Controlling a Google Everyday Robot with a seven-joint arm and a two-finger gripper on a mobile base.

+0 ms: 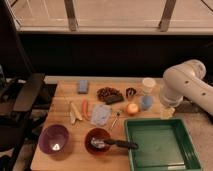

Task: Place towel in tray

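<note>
My gripper [167,112] hangs at the right, over the far right corner of the tray [150,122]. Its fingers are apart and hold nothing, since the towel [101,114] lies flat mid-table on the wooden tabletop [60,97], left of the tray and just beyond the red bowl [96,136]. I judge the pickup is not yet begun and calls for a reach leftward. No brand, label or writing can be read anywhere.
</note>
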